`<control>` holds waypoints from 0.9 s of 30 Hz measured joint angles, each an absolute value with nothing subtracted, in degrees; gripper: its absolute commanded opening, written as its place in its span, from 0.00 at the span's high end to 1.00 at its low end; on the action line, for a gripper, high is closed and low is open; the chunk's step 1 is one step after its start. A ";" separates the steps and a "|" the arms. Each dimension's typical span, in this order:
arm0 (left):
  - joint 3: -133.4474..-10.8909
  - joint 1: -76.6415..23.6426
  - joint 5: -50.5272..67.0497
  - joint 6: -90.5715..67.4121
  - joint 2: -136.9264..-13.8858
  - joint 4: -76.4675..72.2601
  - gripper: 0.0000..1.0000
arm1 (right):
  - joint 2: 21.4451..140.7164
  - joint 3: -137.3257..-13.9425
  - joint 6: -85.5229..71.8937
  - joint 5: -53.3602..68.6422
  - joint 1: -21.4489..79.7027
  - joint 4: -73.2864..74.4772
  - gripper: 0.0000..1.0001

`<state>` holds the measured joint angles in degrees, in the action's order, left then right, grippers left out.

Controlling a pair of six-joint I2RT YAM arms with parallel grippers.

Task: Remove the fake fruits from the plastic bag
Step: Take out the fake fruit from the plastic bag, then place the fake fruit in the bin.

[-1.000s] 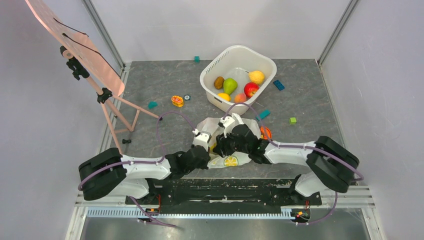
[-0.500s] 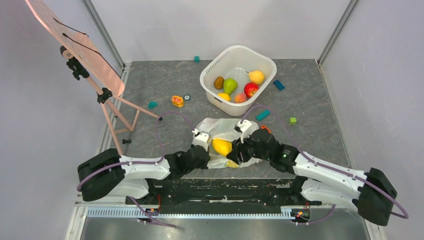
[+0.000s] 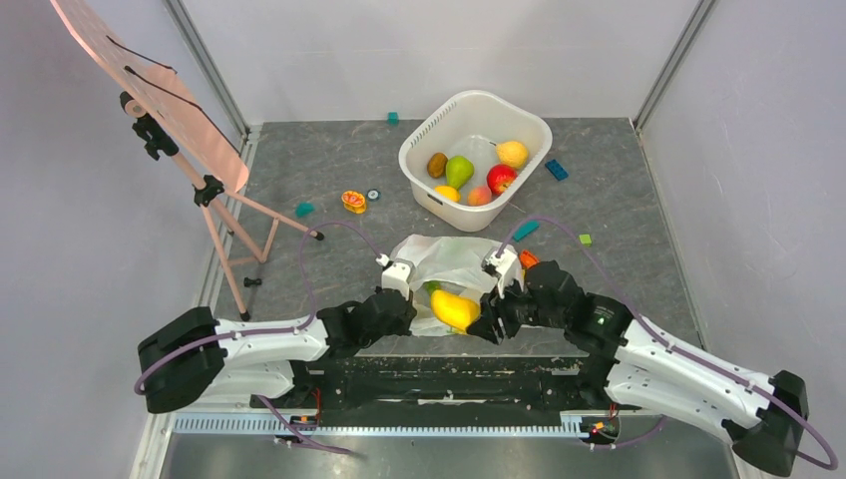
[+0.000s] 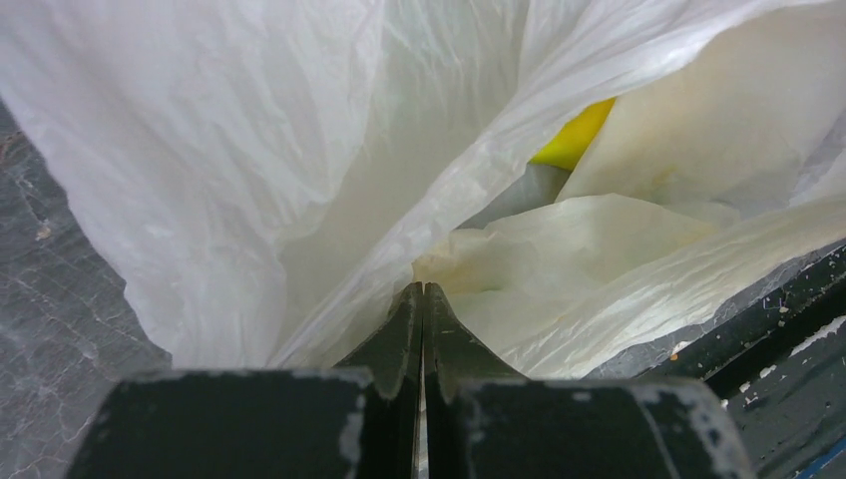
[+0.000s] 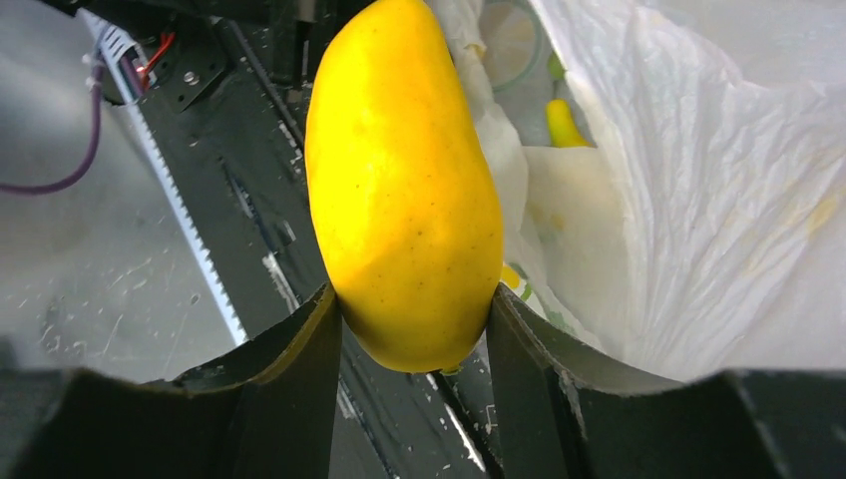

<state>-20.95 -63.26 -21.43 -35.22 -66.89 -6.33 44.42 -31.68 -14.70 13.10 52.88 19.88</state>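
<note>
The plastic bag (image 3: 454, 257) lies crumpled at the near middle of the table, its mouth open. My left gripper (image 3: 399, 302) is shut on a fold of the bag's edge (image 4: 423, 289); the bag (image 4: 229, 150) fills that view. My right gripper (image 3: 485, 321) is shut on a smooth yellow oval fruit (image 3: 454, 309) and holds it just outside the bag's near side. In the right wrist view the fruit (image 5: 404, 190) sits between the gripper's (image 5: 411, 296) two fingers, with the bag (image 5: 718, 200) to the right. Another small yellow fruit (image 5: 561, 122) shows inside the bag, and also in the left wrist view (image 4: 574, 135).
A white square tub (image 3: 419, 150) at the back holds several fruits. Small blocks lie around: teal (image 3: 304, 210), teal (image 3: 526, 229), blue (image 3: 556, 170), green (image 3: 585, 239). An orange toy (image 3: 353, 202) lies left of the tub. A pink easel (image 3: 150, 90) stands at far left.
My right gripper has drawn back out of the bag toward the near edge with the yellow fruit in it. The bag has opened wider. My left gripper keeps its hold.
</note>
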 measured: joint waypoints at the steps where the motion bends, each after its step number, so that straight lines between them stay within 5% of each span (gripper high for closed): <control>1: -20.95 -63.22 -21.58 -35.20 -66.41 -5.93 0.98 | 43.94 -32.14 -14.33 13.80 52.88 20.71 0.64; 13: -21.04 -63.07 -22.39 -35.22 -65.80 -4.78 0.98 | 42.39 -46.70 -13.43 11.49 52.88 23.81 0.68; 21: -21.04 -63.07 -22.35 -35.38 -65.08 -4.34 0.98 | 61.56 -64.07 -10.04 -3.38 52.01 26.28 0.68; 27: -21.04 -63.07 -22.20 -36.12 -64.86 -3.86 0.98 | 78.37 -76.05 -6.20 -5.65 41.98 27.46 0.66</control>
<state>-21.04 -63.07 -22.20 -36.12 -64.86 -3.86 78.37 -76.05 -6.20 -5.65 41.98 27.46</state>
